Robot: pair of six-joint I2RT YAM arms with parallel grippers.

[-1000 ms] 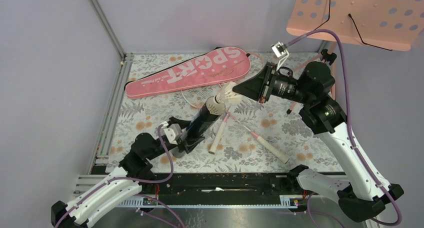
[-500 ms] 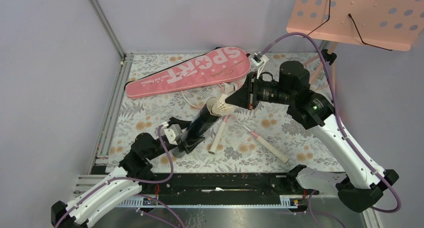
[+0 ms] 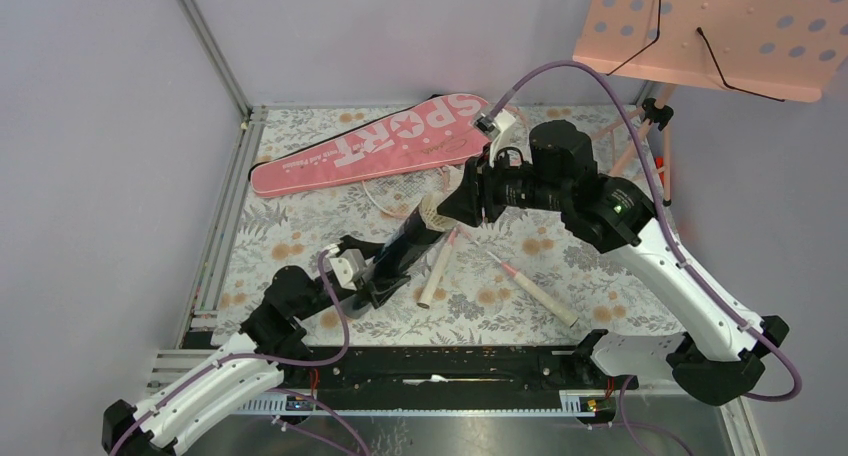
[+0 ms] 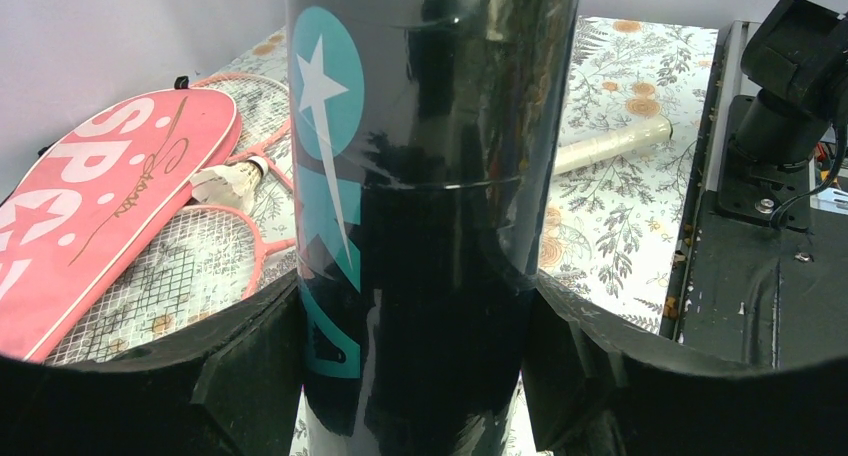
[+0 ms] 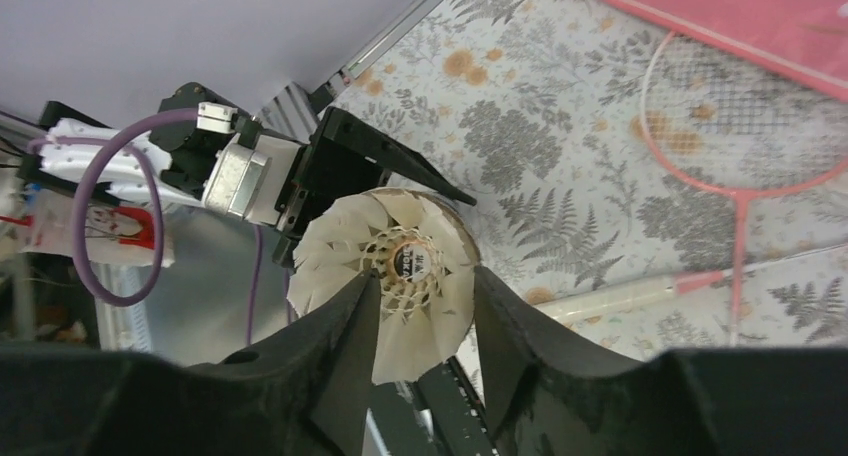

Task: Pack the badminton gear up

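Note:
My left gripper (image 3: 375, 281) is shut on the lower end of the black tube (image 3: 400, 251), which tilts up toward the back right. In the left wrist view the tube (image 4: 430, 176) fills the gap between the fingers of the left gripper (image 4: 415, 346). My right gripper (image 3: 447, 208) is at the tube's mouth. A white shuttlecock (image 5: 400, 266) sits in that mouth, skirt toward the camera, between the parted fingers of the right gripper (image 5: 425, 296). The pink SPORT bag (image 3: 380, 144) lies at the back. Two racket handles (image 3: 437, 271) (image 3: 540, 296) lie mid-table. Another shuttlecock (image 4: 228, 183) rests on the racket heads (image 4: 180, 276).
The pink perforated music stand (image 3: 720, 31) overhangs the back right corner, its tripod legs (image 3: 650, 136) behind my right arm. An aluminium rail (image 3: 225, 206) borders the floral mat on the left. A black rail (image 3: 450, 361) runs along the near edge.
My right arm has swung left and down, carrying the shuttlecock to the tube's mouth, and its jaws have parted. The left arm and the tube have stayed still.

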